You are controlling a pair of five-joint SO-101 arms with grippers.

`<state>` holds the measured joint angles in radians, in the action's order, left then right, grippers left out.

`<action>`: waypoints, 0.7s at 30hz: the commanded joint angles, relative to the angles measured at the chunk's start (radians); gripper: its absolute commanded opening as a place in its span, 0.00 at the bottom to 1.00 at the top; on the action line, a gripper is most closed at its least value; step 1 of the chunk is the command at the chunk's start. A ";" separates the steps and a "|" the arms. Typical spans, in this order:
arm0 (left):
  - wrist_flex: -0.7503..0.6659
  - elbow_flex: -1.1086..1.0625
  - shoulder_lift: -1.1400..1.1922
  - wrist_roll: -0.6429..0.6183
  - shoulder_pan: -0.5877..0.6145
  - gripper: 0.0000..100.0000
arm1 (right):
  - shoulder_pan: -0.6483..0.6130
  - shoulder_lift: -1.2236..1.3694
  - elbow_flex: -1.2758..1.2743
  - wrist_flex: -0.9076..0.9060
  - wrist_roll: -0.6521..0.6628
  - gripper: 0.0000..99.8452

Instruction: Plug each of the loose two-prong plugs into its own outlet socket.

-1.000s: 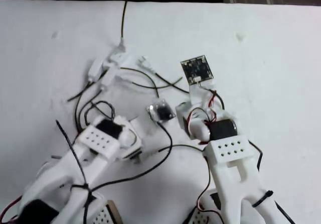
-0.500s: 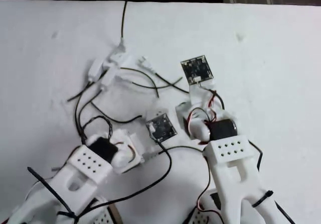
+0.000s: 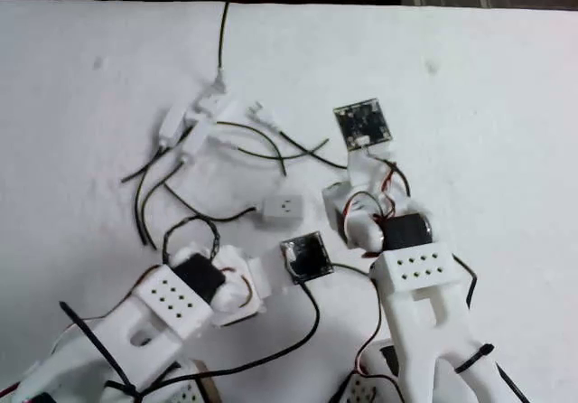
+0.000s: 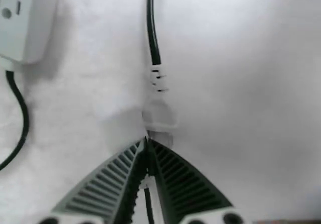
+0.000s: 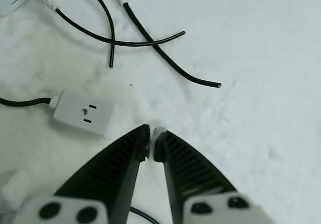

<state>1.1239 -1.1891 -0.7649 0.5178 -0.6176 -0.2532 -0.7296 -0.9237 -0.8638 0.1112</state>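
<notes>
Small pale two-prong plug (image 4: 159, 117) on black cord, lying on table (image 3: 488, 105) near centre; white outlet socket (image 3: 282, 207) near it, face up. Closed left gripper (image 4: 147, 142) is over plug's near end. Almost closed right gripper (image 5: 152, 133), hairline gap, hold unclear, sits right of socket

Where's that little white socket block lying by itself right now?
In the high view the socket block lies flat near the table's middle, between the two arms, its black cord trailing toward the cable tangle farther from the arms.
</notes>
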 commanded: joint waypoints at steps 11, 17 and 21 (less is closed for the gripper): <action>0.222 0.219 -0.162 0.100 0.030 0.03 | 0.070 -0.012 0.041 0.018 0.011 0.02; 0.221 0.232 -0.283 0.107 0.231 0.16 | 0.099 -0.012 0.058 0.013 0.011 0.02; 0.195 0.187 -0.246 0.107 0.340 0.26 | 0.093 -0.012 0.057 0.013 0.011 0.02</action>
<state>1.3403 -0.9989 -1.0196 0.6191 -0.3429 -0.1672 -0.7296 -0.9099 -0.8638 0.1112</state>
